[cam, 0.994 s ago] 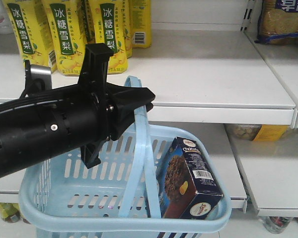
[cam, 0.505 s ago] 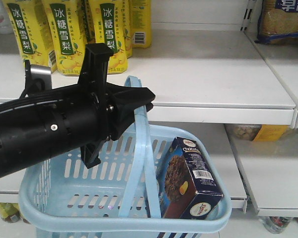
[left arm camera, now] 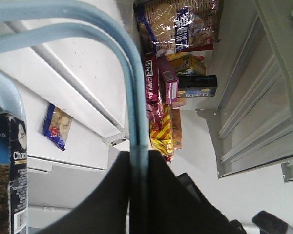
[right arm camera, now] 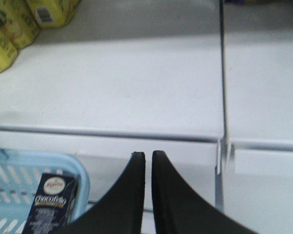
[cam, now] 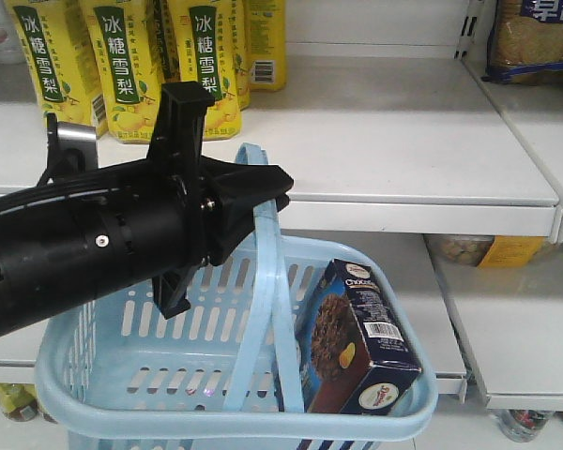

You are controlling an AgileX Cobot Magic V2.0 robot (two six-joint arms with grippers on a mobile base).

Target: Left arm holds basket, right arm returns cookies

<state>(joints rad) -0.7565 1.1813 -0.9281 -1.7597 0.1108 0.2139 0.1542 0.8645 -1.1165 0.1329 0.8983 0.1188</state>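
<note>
Your right gripper has moved over the last second; your left gripper (cam: 267, 192) stays pinched on the handle of the basket (cam: 235, 424); the cookies (cam: 357, 342) stand tilted in its right end, untouched; your right gripper (right arm camera: 148, 155), jaws nearly together and empty, is moving before the shelf (right arm camera: 112, 87); retrieval not begun.

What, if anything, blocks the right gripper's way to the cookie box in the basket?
Nothing visible. In the right wrist view the right gripper hangs beside the basket, with only open air down to the cookie box. The handle, clamped by the left gripper, runs beside the box, not over it.
</note>
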